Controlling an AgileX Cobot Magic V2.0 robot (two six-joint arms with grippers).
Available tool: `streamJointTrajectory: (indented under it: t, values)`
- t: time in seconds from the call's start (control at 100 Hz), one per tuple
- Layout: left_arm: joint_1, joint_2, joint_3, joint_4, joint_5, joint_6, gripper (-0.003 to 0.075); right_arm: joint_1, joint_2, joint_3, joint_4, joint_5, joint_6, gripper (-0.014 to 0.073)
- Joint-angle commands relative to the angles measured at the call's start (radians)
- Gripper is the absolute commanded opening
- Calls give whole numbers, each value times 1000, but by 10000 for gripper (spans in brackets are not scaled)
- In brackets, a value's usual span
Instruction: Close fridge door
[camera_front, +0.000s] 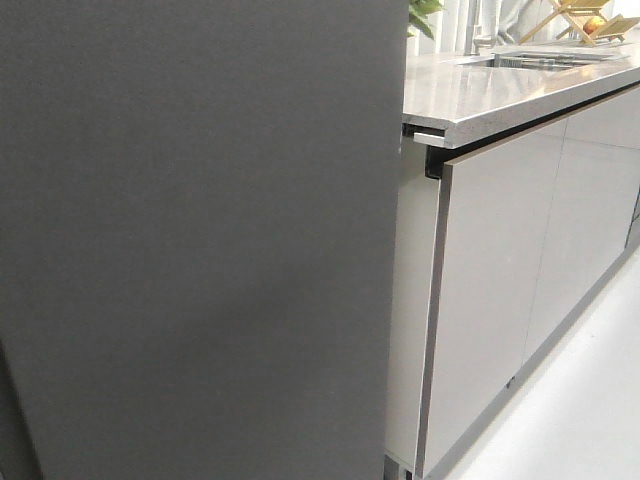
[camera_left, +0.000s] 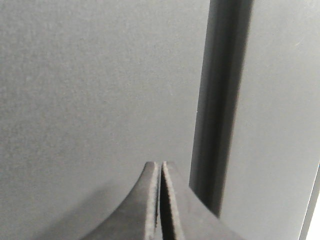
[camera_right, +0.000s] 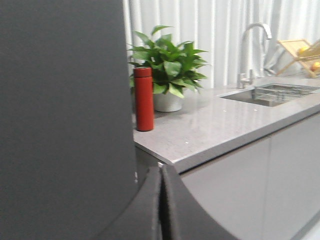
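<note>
Right up close, filling the left side of the front view, stands the fridge door; it is a big flat dark-grey wall, much taller than the counter beside it; its edge sits just beside the counter's end, and no gap into the fridge shows from here, so it looks nearly shut or shut, though I cannot tell for sure.

In the left wrist view the left gripper has its two fingers pressed together with nothing between them; it points at the dark panel, close to a long dark groove that runs up and down; I cannot tell if the tips touch the panel.

The right gripper is also pinched together and holds nothing; it sits near the door's edge, with the light-grey cabinet fronts off to the side.

I think the pushing step is in hand, close to its end; the next move likely calls for a slow, flat push straight at the door until it seals.

Farther off on the counter stand a red bottle, a leafy plant and a sink with a tap.
</note>
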Motion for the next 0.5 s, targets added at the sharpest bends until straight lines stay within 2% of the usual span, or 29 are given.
streamJointTrajectory:
  t: [0.0, 0.18, 0.49]
  values:
    - [-5, 19, 28, -2, -77, -4, -21, -36, -50, 28, -8, -90, 1, -76]
    - [-5, 19, 28, -2, -77, -4, -21, -97, -164, 161, -10, -96, 1, -76]
    - [-5, 19, 28, -2, -77, -4, -21, -143, -310, 324, -48, -100, 1, -76]
